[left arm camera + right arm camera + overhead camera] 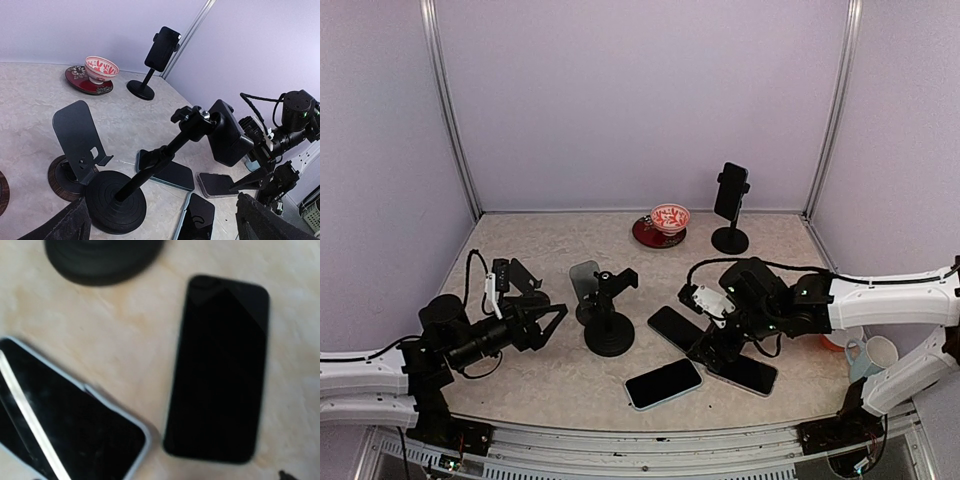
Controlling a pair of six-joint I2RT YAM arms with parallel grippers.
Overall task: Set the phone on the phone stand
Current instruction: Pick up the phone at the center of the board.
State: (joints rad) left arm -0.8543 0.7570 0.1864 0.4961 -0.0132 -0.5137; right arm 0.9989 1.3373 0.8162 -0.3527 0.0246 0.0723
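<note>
Three dark-screened phones lie flat on the table: a light-blue-cased phone [663,383] at the front, a dark phone [675,327] behind it, and a clear-cased phone [747,373] to the right. A black round-based clamp stand [608,322] stands empty at the centre, with a grey plate stand [585,283] just behind it. My right gripper [715,345] hovers low between the dark and clear-cased phones, fingers spread, holding nothing. My left gripper [548,320] is open and empty, left of the clamp stand [120,197]. The right wrist view shows a dark phone [217,370] and a light-edged phone [65,425].
A tall stand [730,238] at the back right holds a phone [730,190]. A red-patterned bowl [670,216] sits on a dark saucer [645,234] at the back. A small black stand [510,272] is at the left. A white mug [875,355] stands by the right arm.
</note>
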